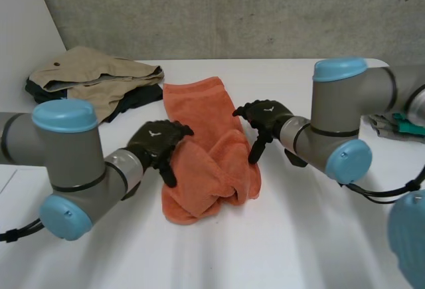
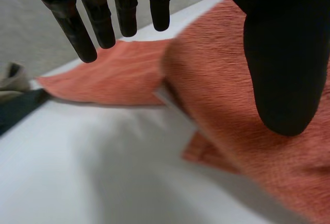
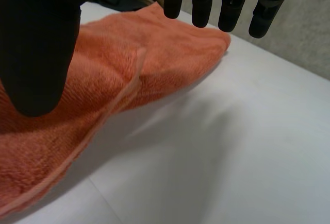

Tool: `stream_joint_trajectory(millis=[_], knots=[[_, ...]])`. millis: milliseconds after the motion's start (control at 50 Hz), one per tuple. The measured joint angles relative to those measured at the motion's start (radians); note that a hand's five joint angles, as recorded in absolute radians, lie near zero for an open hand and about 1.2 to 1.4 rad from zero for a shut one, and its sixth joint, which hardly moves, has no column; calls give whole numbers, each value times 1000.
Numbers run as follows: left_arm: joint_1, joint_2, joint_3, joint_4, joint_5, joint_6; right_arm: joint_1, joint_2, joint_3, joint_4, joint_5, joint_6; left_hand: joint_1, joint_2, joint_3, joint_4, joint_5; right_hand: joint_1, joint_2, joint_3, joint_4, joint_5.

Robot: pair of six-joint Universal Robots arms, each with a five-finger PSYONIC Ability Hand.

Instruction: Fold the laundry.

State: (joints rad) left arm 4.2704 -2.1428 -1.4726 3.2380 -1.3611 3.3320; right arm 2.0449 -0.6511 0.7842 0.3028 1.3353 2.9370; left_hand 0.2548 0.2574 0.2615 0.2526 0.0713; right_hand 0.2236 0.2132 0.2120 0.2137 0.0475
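Observation:
An orange towel [image 1: 206, 143] lies crumpled in the middle of the white table [image 1: 279, 236], its near half bunched into folds. My left hand [image 1: 158, 141] hovers at the towel's left edge, fingers straight and open, holding nothing. In the left wrist view its fingers [image 2: 98, 23] hang above the towel [image 2: 242, 110] and the thumb [image 2: 283, 54] is over the cloth. My right hand [image 1: 265, 121] is at the towel's right edge, also open and empty. In the right wrist view its fingers [image 3: 232, 2] stand above the towel [image 3: 129, 64].
A pile of beige and dark clothes [image 1: 93, 80] lies at the table's back left. More folded laundry [image 1: 398, 123] sits at the right edge behind my right arm. A grey wall runs along the back.

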Motion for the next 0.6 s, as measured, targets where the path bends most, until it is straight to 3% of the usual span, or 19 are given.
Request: stream_joint_trajectory(millis=[100, 120, 140, 160, 200, 240, 380, 600], knots=[[-33, -49, 64, -56, 22, -38, 14, 98, -91, 7, 2, 6, 302, 263, 256, 268, 276, 55, 73, 64, 61, 61], [-42, -59, 79, -66, 22, -44, 18, 117, -110, 10, 2, 5, 620, 544, 533, 550, 552, 157, 176, 178, 175, 159], [-49, -67, 92, -71, 21, -48, 19, 127, -120, 12, 2, 5, 842, 784, 750, 773, 766, 426, 438, 412, 409, 400], [-56, -72, 108, -74, 18, -50, 22, 140, -141, 16, 2, 3, 889, 891, 869, 887, 857, 688, 709, 694, 691, 649], [-65, -75, 136, -73, 9, -51, 23, 143, -166, 19, 3, 2, 889, 933, 903, 940, 867, 861, 911, 900, 889, 862], [-70, -66, 171, -65, -10, -51, 23, 131, -188, 21, 3, 1, 889, 934, 906, 943, 867, 869, 963, 967, 971, 921], [-90, 123, 291, 39, -126, -50, 14, -97, -205, -23, 9, 7, 889, 934, 913, 943, 867, 869, 963, 972, 979, 926], [-97, 446, 286, 271, -159, -43, -18, -488, -31, -176, 7, 22, 889, 935, 913, 947, 867, 897, 963, 976, 982, 963]])
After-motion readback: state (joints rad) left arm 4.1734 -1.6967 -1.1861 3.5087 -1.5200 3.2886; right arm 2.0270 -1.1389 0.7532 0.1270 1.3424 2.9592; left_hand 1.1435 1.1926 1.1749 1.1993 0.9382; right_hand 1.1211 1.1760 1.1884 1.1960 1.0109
